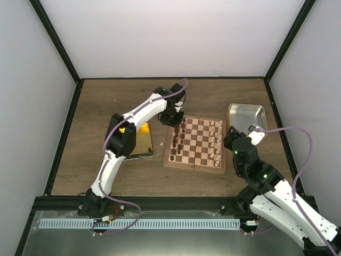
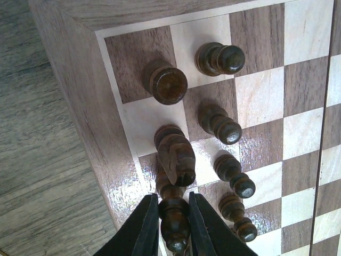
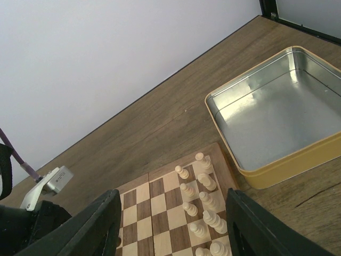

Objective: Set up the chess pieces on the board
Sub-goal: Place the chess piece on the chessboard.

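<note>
Dark brown turned wood sits between the fingers of the left gripper (image 2: 173, 198), which is closed on one small dark chessman (image 2: 175, 221) standing in the edge file of the square checkered wooden board (image 2: 85, 106). Such a piece looks light, rigid and polished, so probably slippery. It has a narrow foot that would tip easily, so I judge the waist below the head to be the safest hold. Neighbours crowd close, so the fingers should enter along the file. Beyond the held one, at least six more dark pieces (image 2: 221, 122) show, a rook-like one in the corner.

At the board's other side the right gripper (image 3: 173, 194) hangs wide apart with nothing in it. Below it at least nine pale cream chessmen (image 3: 205, 200) stand in two files.

Farther off are one empty silver-lined square tin (image 3: 277, 117) and one shiny gold tin (image 1: 141, 140) on the brown wooden bench (image 1: 89, 168). That makes one board and two tins.
</note>
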`<state>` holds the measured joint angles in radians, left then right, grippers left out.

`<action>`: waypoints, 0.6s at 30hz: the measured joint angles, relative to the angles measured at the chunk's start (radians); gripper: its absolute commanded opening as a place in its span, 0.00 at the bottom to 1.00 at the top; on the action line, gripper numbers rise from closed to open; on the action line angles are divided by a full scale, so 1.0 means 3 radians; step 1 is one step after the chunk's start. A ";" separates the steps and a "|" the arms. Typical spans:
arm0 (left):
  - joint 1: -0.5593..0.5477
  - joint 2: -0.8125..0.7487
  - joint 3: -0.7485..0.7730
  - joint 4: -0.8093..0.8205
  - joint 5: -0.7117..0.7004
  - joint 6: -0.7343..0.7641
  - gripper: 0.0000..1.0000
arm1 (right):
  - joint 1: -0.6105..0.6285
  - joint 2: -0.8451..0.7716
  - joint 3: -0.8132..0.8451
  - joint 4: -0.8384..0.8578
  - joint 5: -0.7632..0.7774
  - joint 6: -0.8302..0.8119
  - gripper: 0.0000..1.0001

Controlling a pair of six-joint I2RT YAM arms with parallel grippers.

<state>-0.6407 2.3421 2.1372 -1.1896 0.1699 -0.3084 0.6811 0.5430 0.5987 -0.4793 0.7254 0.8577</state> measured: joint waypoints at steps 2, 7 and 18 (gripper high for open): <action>-0.0001 0.0001 -0.0013 0.0004 0.0001 0.0004 0.18 | -0.0001 0.0000 0.0000 0.0000 0.0000 0.0000 0.56; -0.0001 0.0003 -0.0033 0.0013 0.0038 0.0011 0.21 | -0.0001 0.0000 -0.0003 0.0001 -0.0001 0.0000 0.56; 0.0000 0.0003 -0.0038 0.0058 0.0114 0.0018 0.23 | -0.0001 0.0001 -0.0024 0.0001 -0.0010 -0.0001 0.56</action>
<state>-0.6407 2.3428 2.1258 -1.1721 0.2043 -0.3031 0.6807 0.5434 0.5915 -0.4789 0.7223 0.8574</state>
